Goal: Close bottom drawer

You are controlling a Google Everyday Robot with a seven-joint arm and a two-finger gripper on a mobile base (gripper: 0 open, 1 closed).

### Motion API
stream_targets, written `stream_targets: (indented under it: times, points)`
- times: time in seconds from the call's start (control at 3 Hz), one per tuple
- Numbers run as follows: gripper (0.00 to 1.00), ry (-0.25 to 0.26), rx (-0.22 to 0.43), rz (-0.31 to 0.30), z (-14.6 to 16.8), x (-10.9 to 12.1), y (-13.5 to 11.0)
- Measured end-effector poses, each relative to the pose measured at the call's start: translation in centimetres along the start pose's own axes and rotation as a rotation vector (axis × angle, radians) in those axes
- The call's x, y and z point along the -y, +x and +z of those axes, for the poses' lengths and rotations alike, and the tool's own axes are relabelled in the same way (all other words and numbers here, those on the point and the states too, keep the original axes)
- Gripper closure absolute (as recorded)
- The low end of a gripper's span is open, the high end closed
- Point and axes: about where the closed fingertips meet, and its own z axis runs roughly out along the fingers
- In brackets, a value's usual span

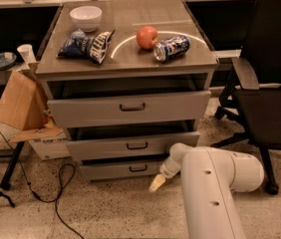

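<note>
The bottom drawer (125,169) is the lowest and shortest grey front of the cabinet, with a small dark bar handle (137,168). It stands pulled out a little, less than the two drawers above. My gripper (156,183) is low near the floor, just in front of the bottom drawer's right end, pointing down-left. The white arm (215,183) reaches in from the lower right.
Top drawer (130,107) and middle drawer (133,145) stand pulled out. On the cabinet top: white bowl (85,17), chip bag (88,45), apple (147,37), can (171,48). Black chair (267,83) at right. Cardboard box (23,108) and cables (56,193) at left.
</note>
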Motion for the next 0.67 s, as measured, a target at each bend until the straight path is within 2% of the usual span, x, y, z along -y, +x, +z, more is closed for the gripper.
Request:
stream_targets:
  times: [0.67]
  points:
    - [0.0,-0.025,0.038,-0.02,-0.63,-0.37,-2.42]
